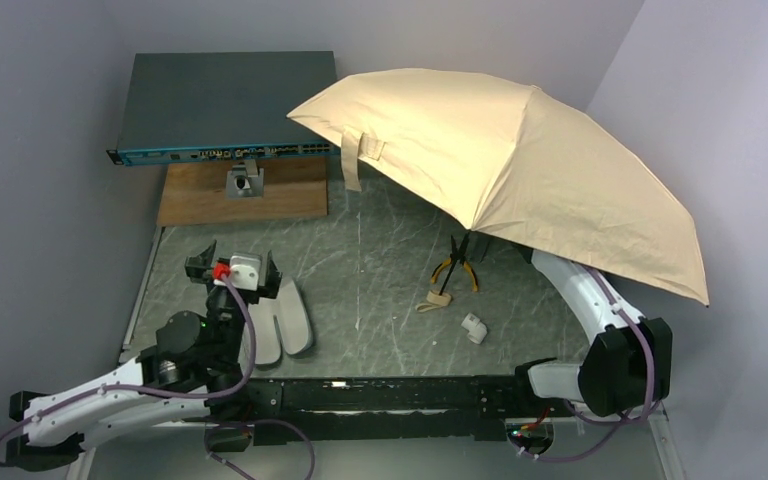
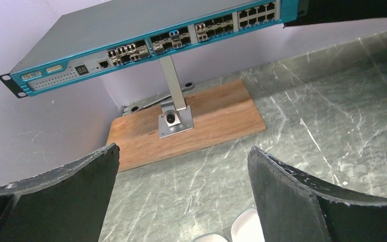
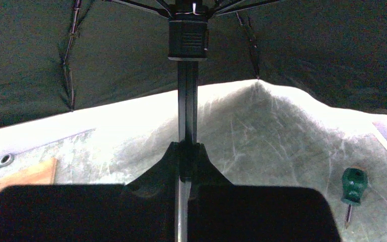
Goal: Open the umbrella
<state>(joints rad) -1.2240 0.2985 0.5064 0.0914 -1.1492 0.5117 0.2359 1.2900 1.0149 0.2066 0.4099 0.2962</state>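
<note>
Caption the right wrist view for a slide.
Right gripper shut on the shaft of the open umbrella, seen from beneath; screwdriver on the table.

umbrella point(image 1: 520, 160) over right rear of table point(image 1: 380, 300), switch point(image 1: 225, 105) above board point(image 1: 245, 195) rear left, pliers point(image 1: 457, 270) centre, shells point(image 1: 285, 325) front left

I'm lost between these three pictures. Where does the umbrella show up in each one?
Top external: umbrella open, upper right, cream top side showing.
Left wrist: only a dark edge in the top right corner, probably its canopy.
Right wrist: black underside across the top, shaft down the centre.
Shared landmark: the wooden board appears in all three.
</note>
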